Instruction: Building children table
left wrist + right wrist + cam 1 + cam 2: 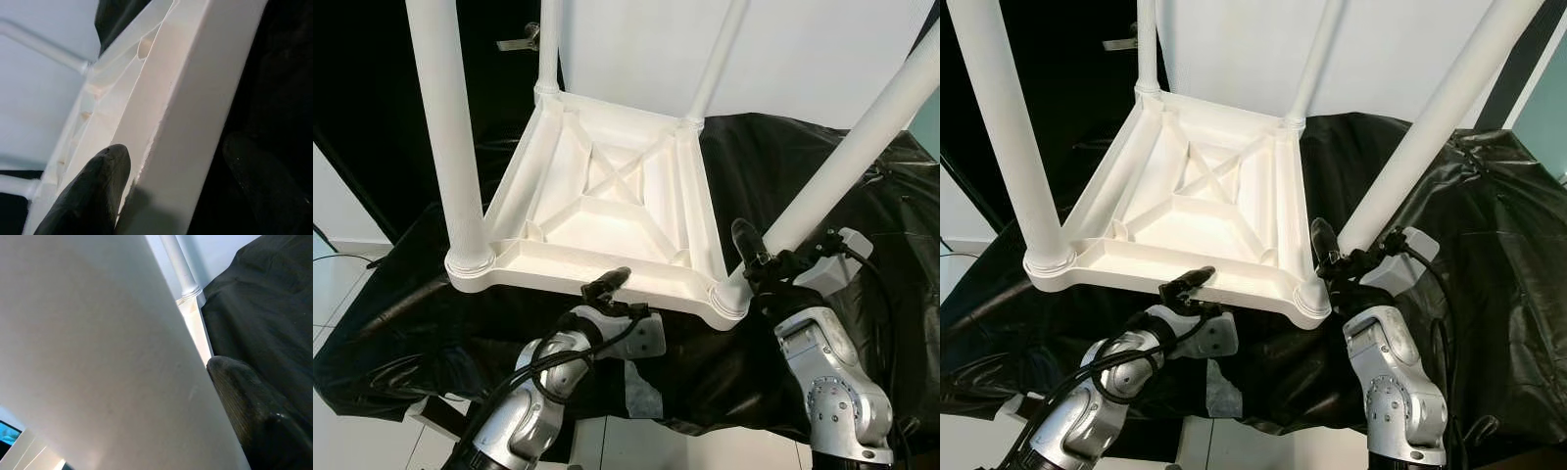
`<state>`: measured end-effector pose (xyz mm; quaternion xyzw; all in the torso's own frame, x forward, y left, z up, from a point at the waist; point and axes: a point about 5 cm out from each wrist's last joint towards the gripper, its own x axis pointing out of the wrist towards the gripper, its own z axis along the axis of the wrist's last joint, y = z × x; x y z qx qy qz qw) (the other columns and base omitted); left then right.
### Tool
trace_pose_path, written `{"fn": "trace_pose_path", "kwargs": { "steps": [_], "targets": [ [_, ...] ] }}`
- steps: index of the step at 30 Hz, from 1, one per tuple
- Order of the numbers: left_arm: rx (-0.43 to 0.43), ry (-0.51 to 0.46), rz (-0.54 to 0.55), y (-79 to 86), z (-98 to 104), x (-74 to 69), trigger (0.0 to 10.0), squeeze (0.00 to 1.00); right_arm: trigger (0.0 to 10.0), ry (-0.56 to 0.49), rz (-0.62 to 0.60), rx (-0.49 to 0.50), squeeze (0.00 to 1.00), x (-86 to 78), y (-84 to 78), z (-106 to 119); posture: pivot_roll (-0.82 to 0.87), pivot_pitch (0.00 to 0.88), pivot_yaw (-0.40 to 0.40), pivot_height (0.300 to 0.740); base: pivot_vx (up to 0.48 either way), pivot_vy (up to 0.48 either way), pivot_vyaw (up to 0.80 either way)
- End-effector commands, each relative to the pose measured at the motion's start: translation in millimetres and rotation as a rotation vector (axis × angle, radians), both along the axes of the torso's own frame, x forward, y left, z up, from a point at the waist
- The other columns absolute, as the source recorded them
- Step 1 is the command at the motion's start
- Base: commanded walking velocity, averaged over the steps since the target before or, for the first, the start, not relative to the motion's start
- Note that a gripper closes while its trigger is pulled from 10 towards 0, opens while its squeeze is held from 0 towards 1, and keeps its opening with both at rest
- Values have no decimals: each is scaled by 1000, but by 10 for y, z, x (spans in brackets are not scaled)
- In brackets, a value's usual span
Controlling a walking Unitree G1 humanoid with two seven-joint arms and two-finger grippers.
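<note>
Table: a white plastic children's table (607, 201) lies upside down on a surface draped in black plastic sheeting (813, 186), its ribbed underside facing up and four round white legs rising from the corners.
Near edge: the table's near rim (597, 284) runs across in front of the robot, from the near-left corner to the near-right corner, and sits back from the sheeting's front edge.
Left gripper: the left gripper (607, 283) is at the middle of that near rim; in the left wrist view one black finger (93, 191) lies on the inside of the rim wall and the other shows dimly on the outside, so the fingers straddle the rim, though I cannot tell whether they press on it.
Right gripper: the right gripper (756, 257) is at the base of the near-right white tubular leg (847, 147), just above its corner socket; the fingers are spread around the leg, one finger (249, 396) lying against its side, and a firm grip cannot be confirmed.
Legs: the near-left leg (445, 127) stands close to upright; the near-right leg leans outward to the robot's right.
Open room: black sheeting lies bare to the right of the table and to the left of it; a white wall panel (803, 49) stands behind the far legs.
Front edge: the sheeting hangs over the front edge, with pale tiled floor (337, 284) visible lower left.
</note>
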<state>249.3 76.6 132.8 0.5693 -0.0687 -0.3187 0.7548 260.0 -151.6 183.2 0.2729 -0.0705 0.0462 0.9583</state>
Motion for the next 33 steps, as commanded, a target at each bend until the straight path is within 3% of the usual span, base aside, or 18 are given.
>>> {"fn": "trace_pose_path", "kwargs": {
  "steps": [1, 2, 7, 16, 22, 29, 33],
  "targets": [
    [-250, -510, 192, 104, 223, 9, 10000, 0, 10000, -100, 96, 147, 0, 19, 173, 218, 29, 0, 13, 740, 0, 0, 0],
    [-221, -597, 215, 148, 246, 11, 10000, 0, 10000, -95, 106, 132, 0, 52, 173, 243, 28, 0, 3, 740, 0, 0, 0],
    [-167, -657, 315, 215, 223, 88, 10000, 0, 10000, -101, 123, 138, 0, 78, 180, 289, 25, 0, -5, 740, 0, 0, 0],
    [-119, -654, 396, 241, 175, 184, 10000, 0, 10000, -109, 136, 142, 0, 79, 209, 328, 14, 0, -3, 740, 0, 0, 0],
    [-80, -675, 341, 170, 161, 217, 10000, 0, 10000, -98, 150, 140, 0, 74, 238, 331, 13, 0, 0, 740, 0, 0, 0],
    [-30, -830, 236, -11, 137, 296, 10000, 0, 10000, -73, 178, 115, 0, 102, 264, 306, 17, 0, -8, 740, 0, 0, 0],
    [10, -873, 186, -115, 133, 359, 10000, 0, 10000, -58, 198, 92, 0, 112, 292, 282, 18, 0, -11, 740, 0, 0, 0]
  ]
}}
